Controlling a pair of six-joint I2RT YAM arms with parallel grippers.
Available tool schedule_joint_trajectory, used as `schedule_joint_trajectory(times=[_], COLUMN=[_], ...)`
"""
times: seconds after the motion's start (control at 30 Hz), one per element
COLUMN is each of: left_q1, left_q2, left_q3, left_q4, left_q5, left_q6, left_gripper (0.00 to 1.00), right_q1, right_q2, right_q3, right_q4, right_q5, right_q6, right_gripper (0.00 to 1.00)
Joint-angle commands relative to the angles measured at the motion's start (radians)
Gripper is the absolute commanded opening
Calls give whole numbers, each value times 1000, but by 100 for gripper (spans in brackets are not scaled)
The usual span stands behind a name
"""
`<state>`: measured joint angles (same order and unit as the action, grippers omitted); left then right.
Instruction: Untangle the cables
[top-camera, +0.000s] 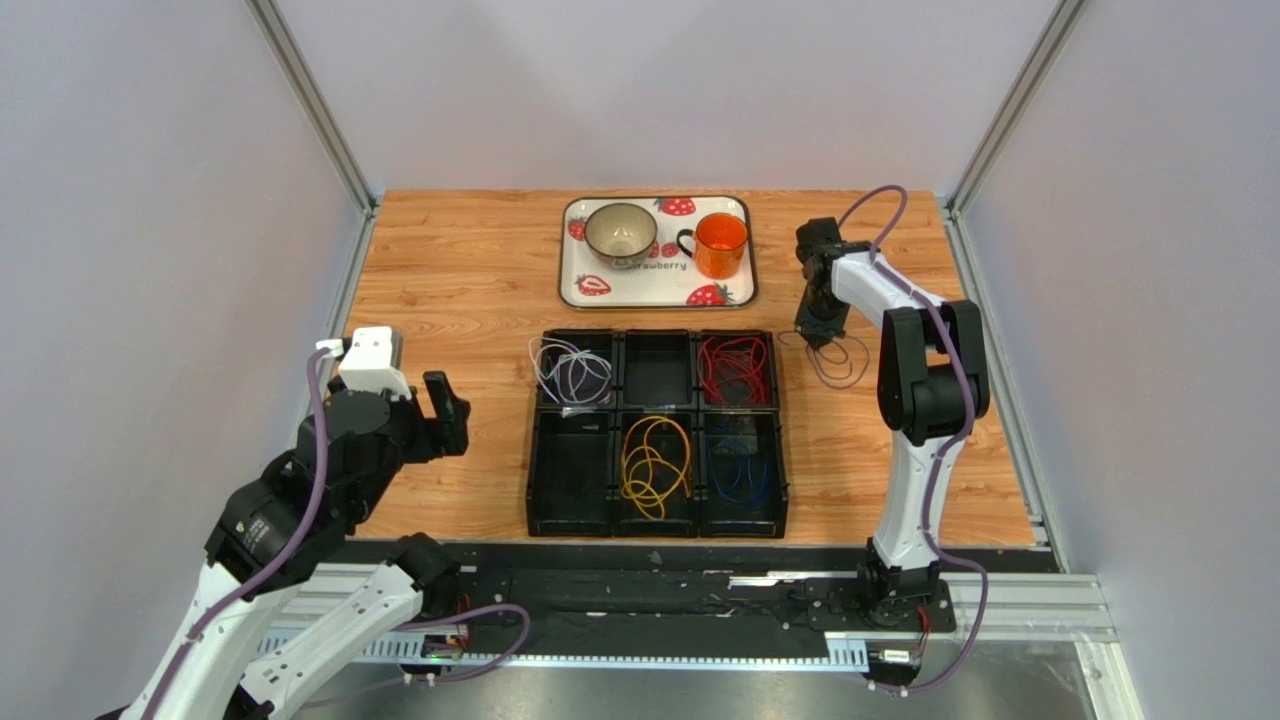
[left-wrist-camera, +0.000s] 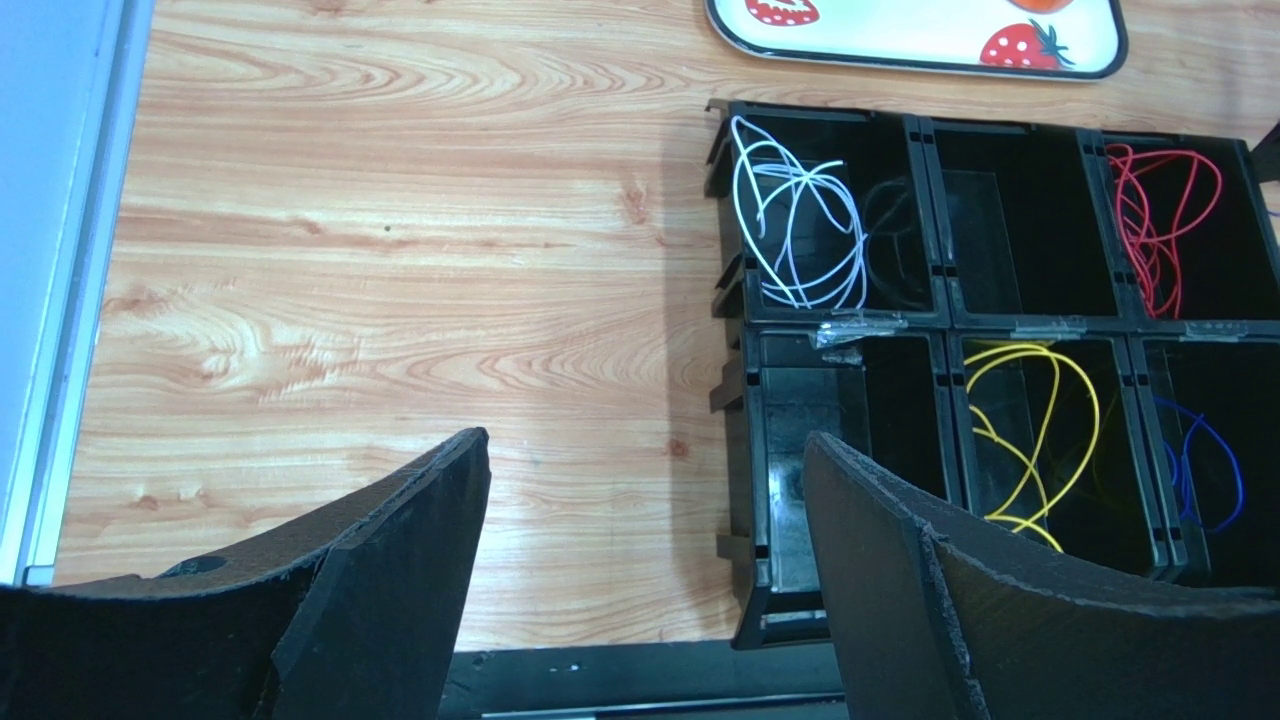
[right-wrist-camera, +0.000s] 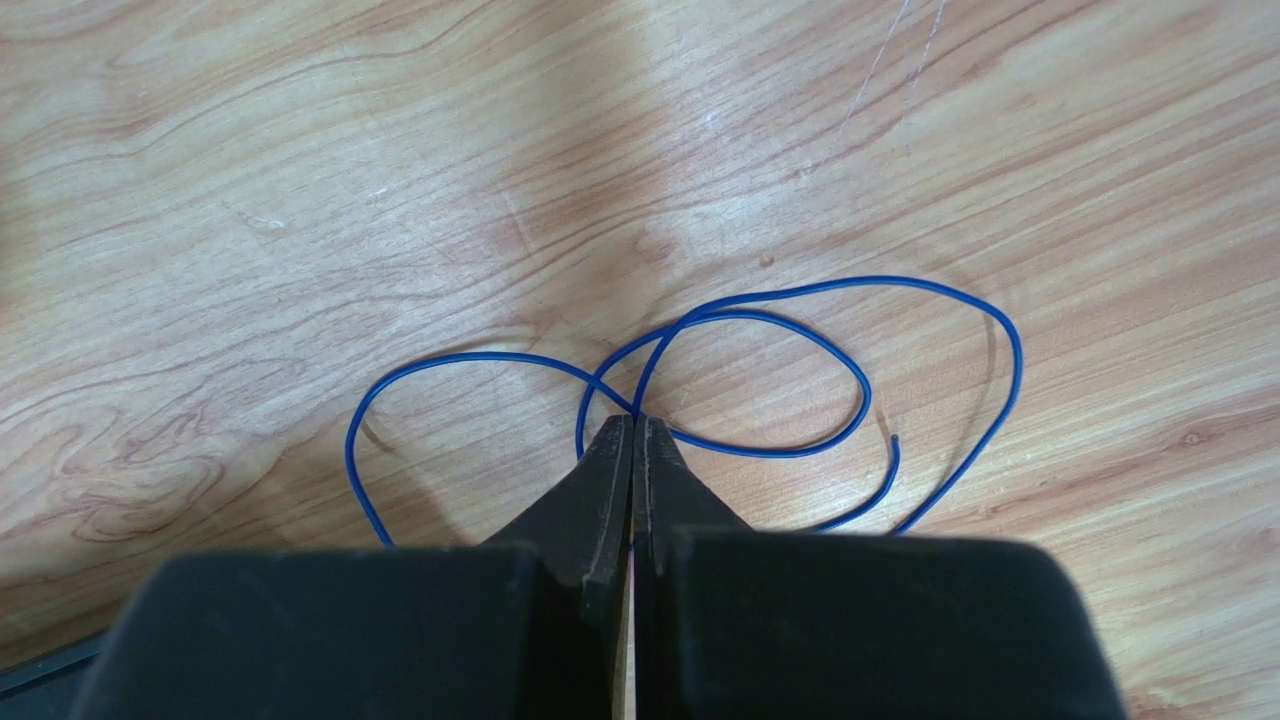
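A loose blue cable (right-wrist-camera: 781, 368) lies in loops on the wooden table, to the right of the black bin organizer (top-camera: 655, 518). My right gripper (right-wrist-camera: 634, 425) is shut on it, the tips pinching where its loops cross; from above, the gripper (top-camera: 821, 336) reaches down at the cable (top-camera: 845, 360). In the bins lie a white cable (left-wrist-camera: 804, 225), a red cable (left-wrist-camera: 1165, 210), a yellow cable (left-wrist-camera: 1037, 435) and another blue cable (left-wrist-camera: 1202, 465). My left gripper (left-wrist-camera: 646, 450) hangs open and empty over bare wood left of the organizer, also visible from above (top-camera: 446, 416).
A strawberry-print tray (top-camera: 579, 285) at the back holds a bowl (top-camera: 621, 231) and an orange cup (top-camera: 721, 243). Grey walls close in the table on both sides. A black rail (top-camera: 661, 600) runs along the near edge.
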<state>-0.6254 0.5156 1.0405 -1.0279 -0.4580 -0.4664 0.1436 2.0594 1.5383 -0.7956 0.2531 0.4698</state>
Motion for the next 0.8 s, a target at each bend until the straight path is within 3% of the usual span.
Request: schedule_joint_trajectory(times=[0.0, 0.5, 0.77], left_q1=[7, 9, 10], left_q2=[9, 11, 12], left_q3=[3, 1, 3], left_q4=[14, 12, 11], left_q5=[-7, -10, -8], left_q6=[3, 0, 0], left_gripper=[84, 84, 84], right_q1=[-4, 37, 57], right_q2=[-25, -356, -542], right_q3=[29, 43, 42], right_q4=[-1, -91, -68], right_q5=[14, 6, -107], right_q6=[-2, -11, -28], right_gripper=[0, 0, 0])
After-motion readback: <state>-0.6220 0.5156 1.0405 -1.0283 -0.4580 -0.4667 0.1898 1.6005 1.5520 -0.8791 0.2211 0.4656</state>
